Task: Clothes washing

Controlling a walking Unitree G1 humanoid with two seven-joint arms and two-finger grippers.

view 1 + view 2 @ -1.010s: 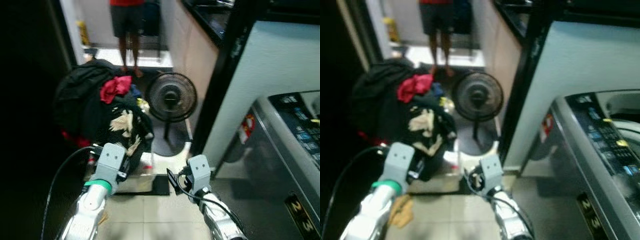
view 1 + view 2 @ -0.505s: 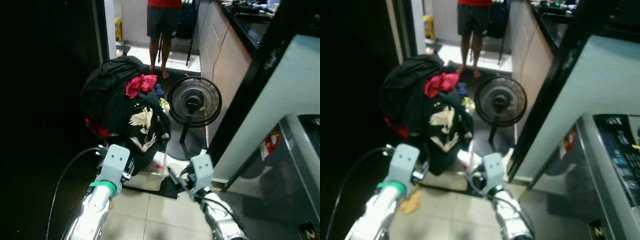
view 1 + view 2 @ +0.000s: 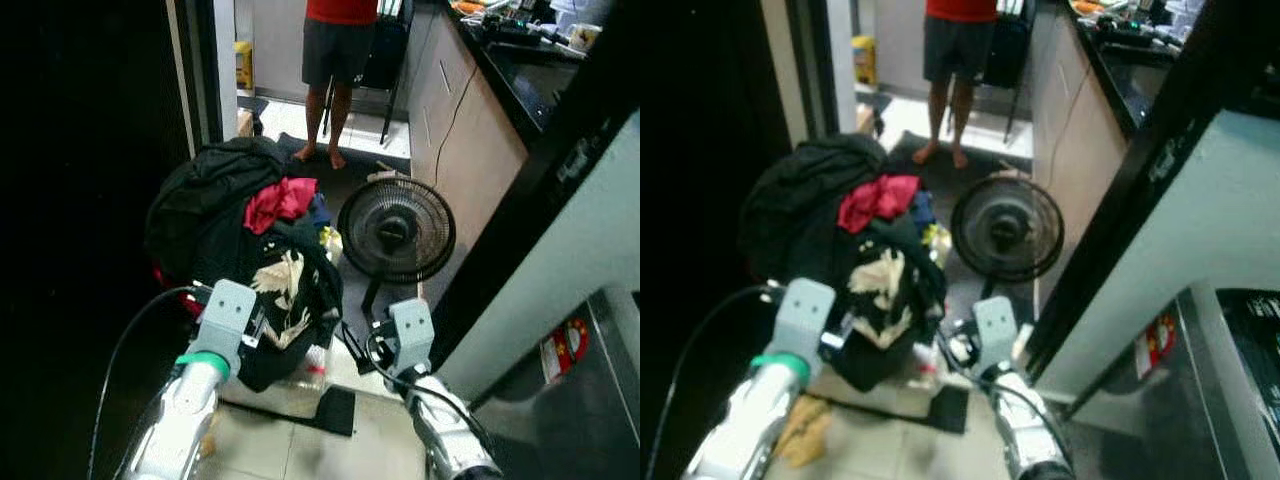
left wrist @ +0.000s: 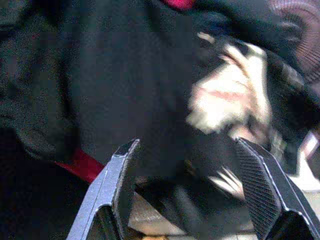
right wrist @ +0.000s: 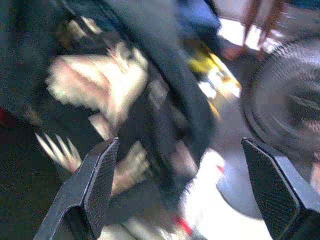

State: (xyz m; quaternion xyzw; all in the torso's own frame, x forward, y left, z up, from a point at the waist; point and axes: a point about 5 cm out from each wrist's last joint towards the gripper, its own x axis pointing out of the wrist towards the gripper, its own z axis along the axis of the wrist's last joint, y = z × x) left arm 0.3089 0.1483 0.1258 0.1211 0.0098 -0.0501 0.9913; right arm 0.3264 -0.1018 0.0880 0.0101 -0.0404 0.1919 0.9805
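- The left gripper and right gripper are raised side by side low in the head views, both aimed at the clothes pile.
- The left wrist view shows the left fingers wide apart with nothing between them, facing black cloth and a pale print.
- The right wrist view, blurred, shows the right fingers also spread and empty, with the fan off to one side.
- The head views show the pile heaped on the floor just beyond the grippers, a red garment on top.
- The fan stands just beside the pile.
- A washer edges in at right.
- Farthest off, a person stands in the doorway.
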